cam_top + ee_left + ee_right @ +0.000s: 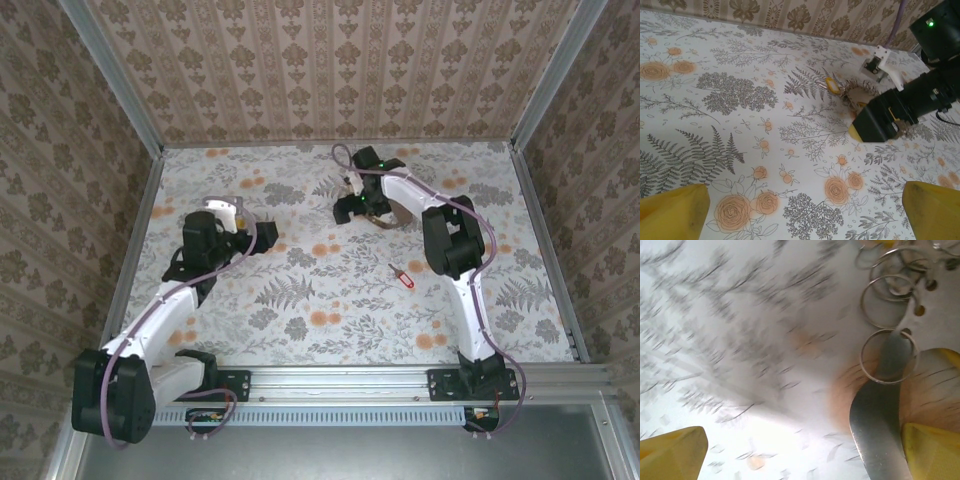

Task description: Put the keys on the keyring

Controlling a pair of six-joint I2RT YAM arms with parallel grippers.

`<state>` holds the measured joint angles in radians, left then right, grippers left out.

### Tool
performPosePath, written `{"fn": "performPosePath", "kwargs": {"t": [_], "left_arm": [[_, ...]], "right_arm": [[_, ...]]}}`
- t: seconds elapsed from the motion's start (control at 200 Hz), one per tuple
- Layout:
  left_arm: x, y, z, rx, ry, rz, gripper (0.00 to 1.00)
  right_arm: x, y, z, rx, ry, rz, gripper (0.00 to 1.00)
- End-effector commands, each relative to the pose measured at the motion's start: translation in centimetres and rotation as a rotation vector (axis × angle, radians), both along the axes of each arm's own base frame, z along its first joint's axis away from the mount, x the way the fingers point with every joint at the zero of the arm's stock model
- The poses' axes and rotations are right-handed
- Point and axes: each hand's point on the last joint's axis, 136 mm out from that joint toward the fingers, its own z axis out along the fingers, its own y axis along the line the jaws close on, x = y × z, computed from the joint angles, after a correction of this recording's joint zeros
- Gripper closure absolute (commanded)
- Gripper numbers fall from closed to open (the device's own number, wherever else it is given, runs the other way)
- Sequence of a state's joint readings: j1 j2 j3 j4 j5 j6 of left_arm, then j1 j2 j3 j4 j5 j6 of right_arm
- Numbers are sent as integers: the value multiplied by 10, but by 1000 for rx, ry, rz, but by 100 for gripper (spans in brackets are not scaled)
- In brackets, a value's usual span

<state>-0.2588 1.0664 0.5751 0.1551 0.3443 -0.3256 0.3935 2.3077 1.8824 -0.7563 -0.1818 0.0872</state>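
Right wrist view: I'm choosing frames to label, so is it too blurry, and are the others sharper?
Right wrist view: cloth pattern smeared, pale glare low centre, metal rings clearer. Left wrist view: crisp, yellow key legible. Top external view: evenly lit, red key tiny but distinct.

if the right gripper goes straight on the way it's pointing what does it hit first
Most likely the keyring: its grey band lies on the table between the fingers of the open right gripper, nearer one. Depth is unclear.

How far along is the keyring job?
Done: nothing confirmed; yellow key sits by the keyring, attachment unclear. In hand: nothing; right hand hangs open over the keyring, left hand open, empty. Left: red key lies loose on the table, apart from the keyring.
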Motion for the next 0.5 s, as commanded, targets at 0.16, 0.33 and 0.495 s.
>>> {"fn": "performPosePath", "kwargs": {"t": [0.16,0.33,0.495], "left_arm": [[-7,5,-5,-13,26,15,0],[-11,15,-13,6,62,58,0],[-17,26,-14,17,72,97,0]], "right_arm": [[-93,68,1,196,138,61,0],[-140,127,14,358,168,111,0],[-142,134,47,440,112,101,1]]}}
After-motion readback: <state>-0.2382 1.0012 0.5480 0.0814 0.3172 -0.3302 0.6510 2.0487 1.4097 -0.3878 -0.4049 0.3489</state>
